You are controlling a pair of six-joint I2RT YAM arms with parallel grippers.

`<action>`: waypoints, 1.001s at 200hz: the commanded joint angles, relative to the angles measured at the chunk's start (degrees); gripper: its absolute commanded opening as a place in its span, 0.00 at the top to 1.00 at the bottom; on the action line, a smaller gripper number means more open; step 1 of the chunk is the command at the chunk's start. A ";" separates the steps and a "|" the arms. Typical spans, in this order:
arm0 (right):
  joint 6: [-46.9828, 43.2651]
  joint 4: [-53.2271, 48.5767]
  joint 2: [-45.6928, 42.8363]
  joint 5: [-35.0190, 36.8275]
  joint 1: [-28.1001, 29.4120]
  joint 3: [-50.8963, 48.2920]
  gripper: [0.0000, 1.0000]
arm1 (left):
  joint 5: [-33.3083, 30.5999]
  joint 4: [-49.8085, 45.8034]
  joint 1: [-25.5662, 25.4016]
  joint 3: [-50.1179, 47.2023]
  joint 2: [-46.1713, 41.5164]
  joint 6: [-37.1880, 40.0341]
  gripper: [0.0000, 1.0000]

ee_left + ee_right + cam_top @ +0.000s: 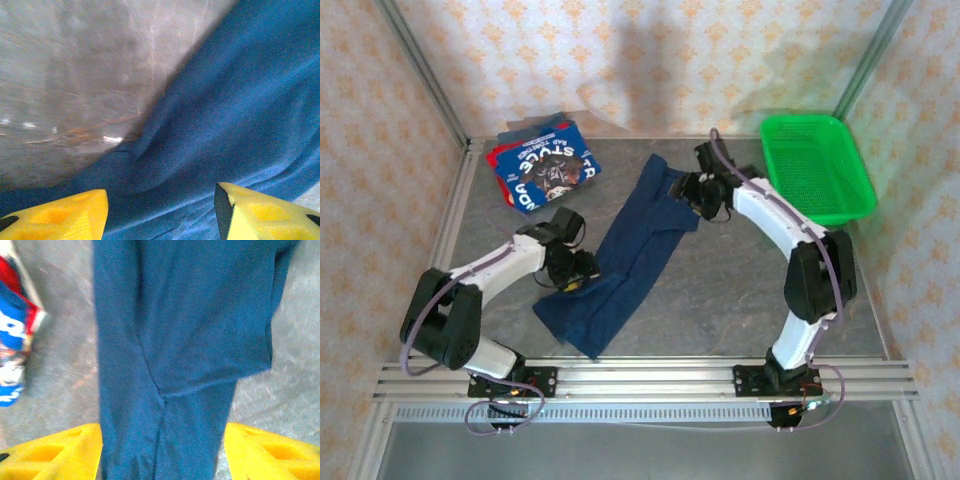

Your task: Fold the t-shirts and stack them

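While low over the navy t-shirt [630, 250], left jaws and right jaws wide apart, empty.

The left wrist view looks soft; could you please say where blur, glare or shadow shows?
Left wrist: grey table top smeared, a white glare patch beside the dark navy cloth t-shirt. Right wrist: folded red and blue printed shirts blurred at left edge. Top external: sharp, soft shadow on patterned back wall.
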 commanded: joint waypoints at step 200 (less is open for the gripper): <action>9.70 -2.32 40.01 13.47 -1.87 34.98 0.73 | 6.93 10.55 0.28 -13.97 6.90 -3.98 0.69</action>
